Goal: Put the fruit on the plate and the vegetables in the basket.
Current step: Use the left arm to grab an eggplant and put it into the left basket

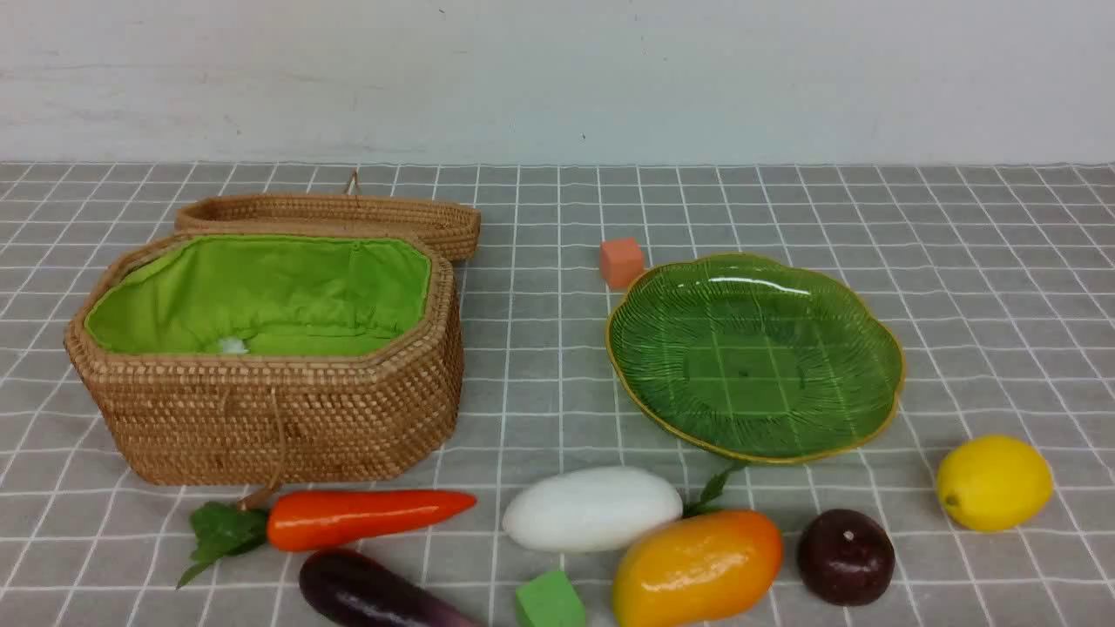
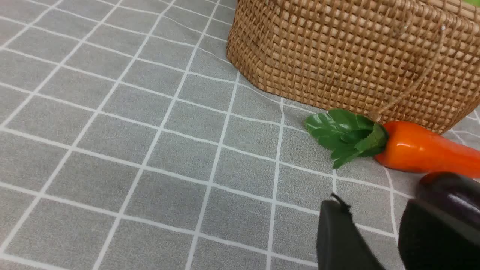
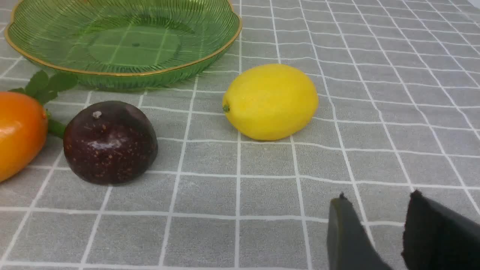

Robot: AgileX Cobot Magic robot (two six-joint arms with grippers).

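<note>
The open basket (image 1: 261, 418) stands at the left and the green plate (image 1: 749, 357) at the right, with nothing on it. Along the front lie the carrot (image 1: 366, 518), eggplant (image 1: 375, 596), white vegetable (image 1: 592, 509), mango (image 1: 697, 570), purple fruit (image 1: 845, 557) and lemon (image 1: 993, 482). Neither gripper shows in the front view. My left gripper (image 2: 371, 204) is open and empty, low over the cloth beside the eggplant (image 2: 450, 191) and near the carrot (image 2: 423, 150). My right gripper (image 3: 378, 197) is open and empty, a short way from the lemon (image 3: 270, 101) and purple fruit (image 3: 110, 142).
An orange cube (image 1: 621, 262) sits behind the plate's left edge. A green cube (image 1: 549, 601) lies between eggplant and mango. The basket's woven lid (image 1: 331, 213) lies back behind it. A grey checked cloth covers the table up to a white wall.
</note>
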